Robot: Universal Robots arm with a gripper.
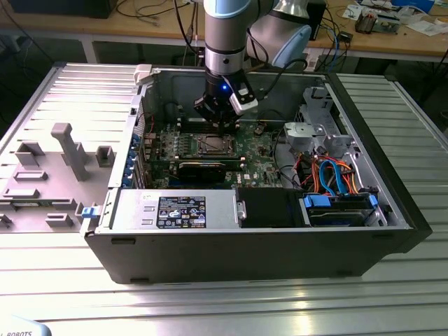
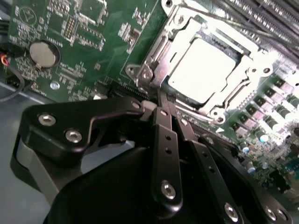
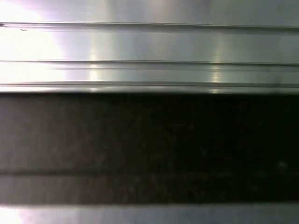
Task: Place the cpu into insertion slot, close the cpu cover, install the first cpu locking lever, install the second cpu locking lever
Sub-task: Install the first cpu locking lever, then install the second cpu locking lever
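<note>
The open computer case (image 1: 252, 245) lies on the ribbed metal table. On its green motherboard (image 1: 255, 150) sits the insertion slot (image 1: 210, 145). In the second wrist view the cpu (image 2: 203, 70) lies flat in the slot, its silver top glaring. The cpu cover (image 2: 161, 49) is folded down around it, framing the chip. My gripper (image 2: 163, 100) has its black fingers (image 2: 164, 140) pressed together, shut with nothing between them, and the tips rest at the socket's edge. In the exterior view the gripper (image 1: 225, 126) hangs just above the slot's far side.
A black graphics card (image 1: 203, 168) lies in front of the slot, and the power supply (image 1: 175, 210) sits by the near wall. Drive bays with blue and orange cables (image 1: 336, 175) are on the exterior view's right. A grey fixture plate (image 1: 56, 168) is outside the case. A coin battery (image 2: 44, 53) sits on the board.
</note>
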